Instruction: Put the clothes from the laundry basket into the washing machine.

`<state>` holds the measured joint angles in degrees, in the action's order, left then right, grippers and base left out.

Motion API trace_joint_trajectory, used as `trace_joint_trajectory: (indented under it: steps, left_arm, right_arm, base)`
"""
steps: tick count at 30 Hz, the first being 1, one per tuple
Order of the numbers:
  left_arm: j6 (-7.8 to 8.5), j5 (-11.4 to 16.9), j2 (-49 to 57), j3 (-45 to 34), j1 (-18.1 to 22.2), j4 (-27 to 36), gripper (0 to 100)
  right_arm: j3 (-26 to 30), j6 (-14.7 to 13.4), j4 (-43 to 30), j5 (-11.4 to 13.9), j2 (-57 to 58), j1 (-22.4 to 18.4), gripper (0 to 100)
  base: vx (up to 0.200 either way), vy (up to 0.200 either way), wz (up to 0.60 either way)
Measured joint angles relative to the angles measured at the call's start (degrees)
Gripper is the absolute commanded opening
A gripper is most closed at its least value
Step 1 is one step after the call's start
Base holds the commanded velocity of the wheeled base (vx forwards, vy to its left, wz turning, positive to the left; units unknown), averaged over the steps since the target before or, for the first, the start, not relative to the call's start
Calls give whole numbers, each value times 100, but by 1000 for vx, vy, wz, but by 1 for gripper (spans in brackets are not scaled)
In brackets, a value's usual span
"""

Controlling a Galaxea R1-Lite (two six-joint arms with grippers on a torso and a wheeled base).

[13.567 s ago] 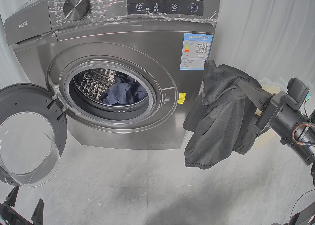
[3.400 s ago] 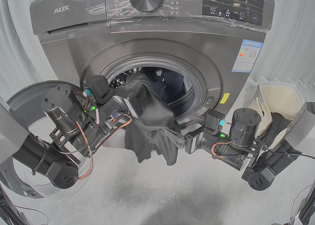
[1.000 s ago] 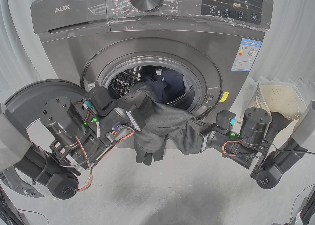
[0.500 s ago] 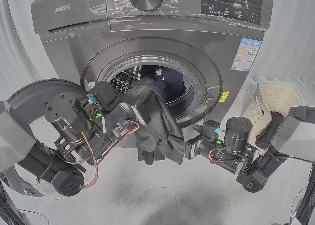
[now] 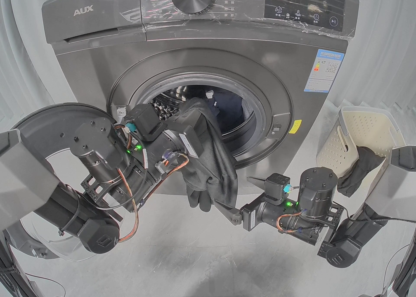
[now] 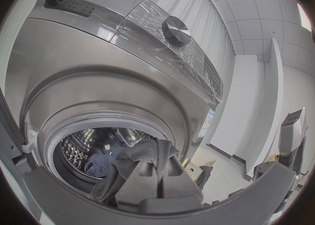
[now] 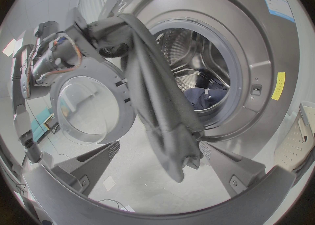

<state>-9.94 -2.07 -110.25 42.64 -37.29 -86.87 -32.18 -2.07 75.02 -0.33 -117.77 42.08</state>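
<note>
A black garment [image 5: 216, 159] hangs from my left gripper [image 6: 157, 170], which is shut on its upper end just in front of the washing machine's open drum [image 5: 225, 111]. The cloth drapes down below the drum's rim. My right gripper [image 7: 157, 147] is open under the drum, its fingers spread wide, and the garment's [image 7: 157, 104] lower end dangles between them. Navy clothes [image 7: 203, 97] lie inside the drum. The cream laundry basket [image 5: 368, 129] stands tilted at the right with a dark garment [image 5: 359, 168] over its front rim.
The round door [image 5: 43, 124] of the washing machine stands swung open at the left, behind my left arm. Bare grey floor [image 5: 182, 250] lies in front of the machine. White curtains hang behind.
The right gripper has let go of the garment's lower end and dropped lower. The cloth now hangs straight from the left gripper, which has edged towards the drum.
</note>
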Motion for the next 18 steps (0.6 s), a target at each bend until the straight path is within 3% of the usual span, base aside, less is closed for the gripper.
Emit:
trace_joint_trajectory:
  steps: [6, 18]
  left_arm:
    - [4, -28, -37, 13, -7, -2, 0]
    - [4, -35, -26, -15, -7, -17, 0]
  right_arm:
    - [-130, 0, -22, -43, 7, 146, 100]
    - [-1012, -9, -57, -57, -623, -116, 100]
  base:
    - [0, 0, 0]
    - [0, 0, 0]
